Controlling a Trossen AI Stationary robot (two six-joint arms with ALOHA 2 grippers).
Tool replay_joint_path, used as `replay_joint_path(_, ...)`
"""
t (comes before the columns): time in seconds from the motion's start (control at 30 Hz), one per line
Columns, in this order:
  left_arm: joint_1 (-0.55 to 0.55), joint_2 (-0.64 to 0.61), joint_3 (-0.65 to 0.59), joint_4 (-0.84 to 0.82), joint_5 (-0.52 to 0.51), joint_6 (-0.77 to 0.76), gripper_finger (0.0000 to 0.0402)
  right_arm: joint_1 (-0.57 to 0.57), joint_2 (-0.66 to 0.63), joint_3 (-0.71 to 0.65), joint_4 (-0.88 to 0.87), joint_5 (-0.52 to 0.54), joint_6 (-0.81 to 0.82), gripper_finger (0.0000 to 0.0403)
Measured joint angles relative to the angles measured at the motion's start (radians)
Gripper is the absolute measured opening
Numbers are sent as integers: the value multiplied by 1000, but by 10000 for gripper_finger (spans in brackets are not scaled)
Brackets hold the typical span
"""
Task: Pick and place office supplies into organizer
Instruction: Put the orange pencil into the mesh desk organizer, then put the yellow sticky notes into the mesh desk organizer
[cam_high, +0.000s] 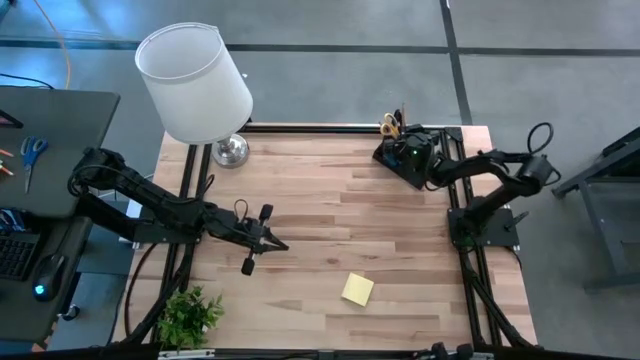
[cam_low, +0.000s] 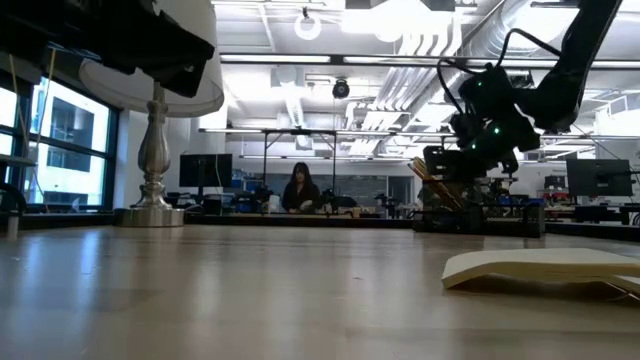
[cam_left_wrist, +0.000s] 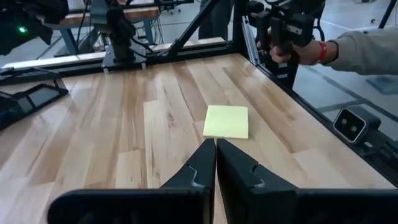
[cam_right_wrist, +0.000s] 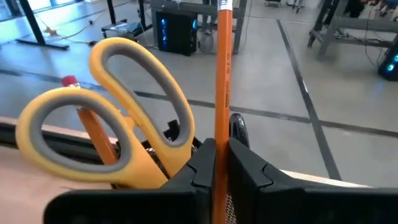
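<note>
The black organizer stands at the table's far right corner. Yellow-handled scissors stand in it handles up, next to an orange pencil with a red eraser. My right gripper hovers over the organizer, shut on another orange pencil. The yellow sticky-note pad lies flat on the table toward the near edge. My left gripper is shut and holds nothing, left of the pad and clear of it. I see no eraser piece or clips. My right gripper pinches the orange pencil's shaft between its two fingers. The fingers lie across the pencil, which sticks straight out past the fingertips. The pencil's other end is hidden behind the fingers, so whether it rests in the organizer cannot be told.
A white lamp stands at the far left corner on a metal base. A small green plant sits at the near left edge. A person's hand holds a dark device beyond the table's edge. Bare wood lies around the pad.
</note>
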Motion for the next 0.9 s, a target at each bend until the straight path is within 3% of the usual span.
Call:
replay_joint_path(0.43,0,0,0,-23,-4,-4,5,66,-22,-1,-37,13,-82,88)
replay_joint_path(0.73,0,0,0,-39,-11,-14,5,143,-31,1,-83,90,-53,93)
replay_joint_path(0.9,0,0,0,-40,-11,-28,5,209,-98,-1,-100,97,-71,94)
